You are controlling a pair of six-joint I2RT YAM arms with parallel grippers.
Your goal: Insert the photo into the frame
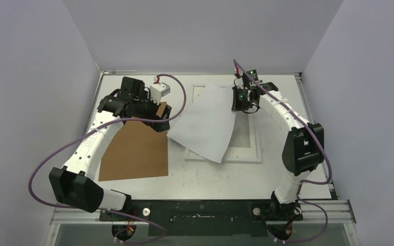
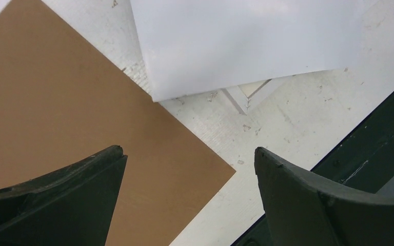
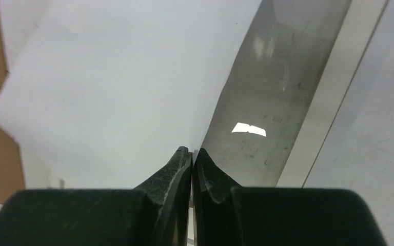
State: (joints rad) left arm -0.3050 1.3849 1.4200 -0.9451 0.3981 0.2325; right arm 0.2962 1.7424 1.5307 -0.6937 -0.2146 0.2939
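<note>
The photo [image 1: 205, 123] shows only its plain white back and hangs tilted over the frame [image 1: 255, 149], its left corner reaching out past the frame's left side. My right gripper [image 1: 240, 101] is shut on the photo's right edge; in the right wrist view the fingertips [image 3: 192, 152] pinch the white sheet [image 3: 118, 87] above the frame's grey glass [image 3: 282, 92]. My left gripper [image 1: 161, 119] is open and holds nothing. It hovers over the right side of the brown cardboard [image 2: 56, 102], with the photo's lower edge [image 2: 236, 46] ahead of it.
The brown backing board [image 1: 133, 151] lies flat left of the frame, partly under the left arm. The table's dark front rail [image 2: 379, 143] runs along its near edge. Walls close in on both sides and the back.
</note>
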